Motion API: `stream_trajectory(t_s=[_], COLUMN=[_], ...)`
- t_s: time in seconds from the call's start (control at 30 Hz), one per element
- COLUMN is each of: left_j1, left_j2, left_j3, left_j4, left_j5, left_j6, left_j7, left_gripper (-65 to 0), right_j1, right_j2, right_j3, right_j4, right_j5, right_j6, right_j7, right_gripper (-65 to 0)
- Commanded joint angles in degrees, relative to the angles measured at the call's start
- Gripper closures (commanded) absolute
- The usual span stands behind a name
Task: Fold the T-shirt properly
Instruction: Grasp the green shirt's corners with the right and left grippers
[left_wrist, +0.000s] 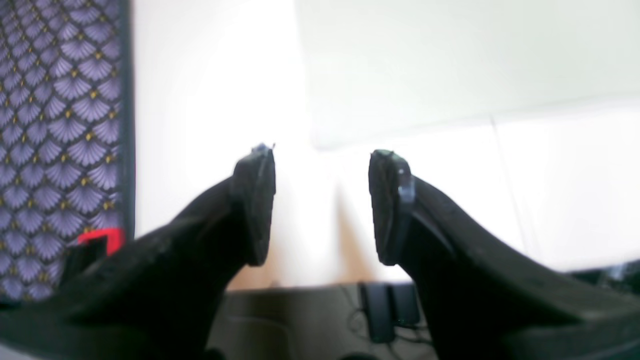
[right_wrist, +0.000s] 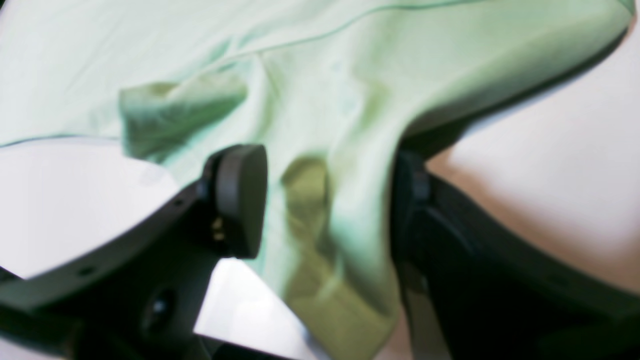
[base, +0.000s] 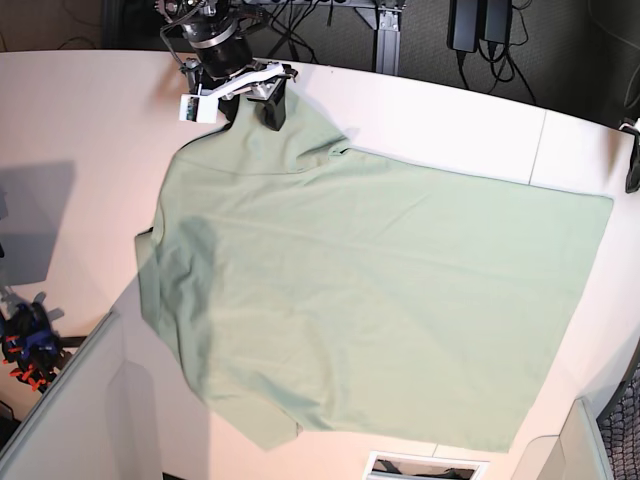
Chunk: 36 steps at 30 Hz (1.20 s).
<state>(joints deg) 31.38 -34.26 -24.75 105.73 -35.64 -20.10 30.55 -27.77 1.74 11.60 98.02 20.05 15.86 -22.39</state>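
Note:
The T-shirt (base: 380, 300) is pale mint green and lies spread flat across the white table (base: 90, 120). One corner is pulled up at the far left. My right gripper (base: 238, 105) is at that corner. In the right wrist view its jaws stand wide apart (right_wrist: 325, 155), and a bunched fold of the T-shirt (right_wrist: 320, 100) hangs between the fingers without being pinched. My left gripper (left_wrist: 322, 155) is open and empty over bare table. In the base view it shows only as a dark tip at the right edge (base: 632, 160). A washed-out pale sheet beyond it looks like the shirt's corner (left_wrist: 450, 60).
Cables and black power bricks (base: 475, 25) hang behind the table's far edge. Small blue and red clamps (base: 25, 345) sit at the lower left beside grey panels (base: 60, 420). A purple fan-patterned surface (left_wrist: 60, 125) runs along the left of the left wrist view.

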Motion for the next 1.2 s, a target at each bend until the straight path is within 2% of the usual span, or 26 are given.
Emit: stream_trajectory(t_s=[0.0, 0.23, 0.37, 0.57, 0.7, 0.8, 0.9, 1.17], left_j1=[-2.12, -16.57, -22.36, -23.91, -23.91, -23.89, -23.87, -23.78], left_j2=[-0.98, -1.07, -0.46, 0.42, 1.62, 1.49, 0.63, 1.40], left_j3=[0.13, 8.39, 11.52, 16.06, 14.82, 11.56, 11.37, 12.94], left_j4=[-1.95, -22.62, -29.73, -30.88, -30.88, -30.88, -30.88, -30.88], left_j5=[-0.44, -2.27, -3.06, -3.34, -3.34, -5.84, -10.10, -12.70], left_j6=[0.39, 0.17, 0.15, -0.50, -0.52, -2.99, -6.78, -7.67], left_j7=[-0.85, -1.44, -0.85, -0.24, 1.07, 3.06, 6.47, 7.06], left_gripper=[-33.3, -33.3, -33.3, -33.3, -33.3, -33.3, -33.3, -33.3], right_j1=[-0.48, -0.48, -0.55, -0.50, -0.57, -0.74, -0.85, -1.05], right_j2=[0.02, 0.00, 0.00, 0.02, 0.02, 0.17, 0.20, 0.17], right_j3=[-0.09, -0.09, -0.09, -0.09, -0.09, -0.09, -0.09, -0.09], right_j4=[0.09, 0.09, 0.09, 0.09, 0.09, 0.09, 0.09, 0.09], right_j5=[-0.79, -2.95, -3.23, -3.87, -4.79, -4.87, -4.85, -4.87], right_j6=[-0.46, -0.46, -0.46, -0.44, -0.46, -0.44, -0.46, -0.44], right_j7=[-2.64, -1.77, -1.70, -1.81, -1.84, -1.84, -1.84, -1.81], right_gripper=[-35.8, -35.8, -35.8, -35.8, -35.8, -35.8, -35.8, -35.8])
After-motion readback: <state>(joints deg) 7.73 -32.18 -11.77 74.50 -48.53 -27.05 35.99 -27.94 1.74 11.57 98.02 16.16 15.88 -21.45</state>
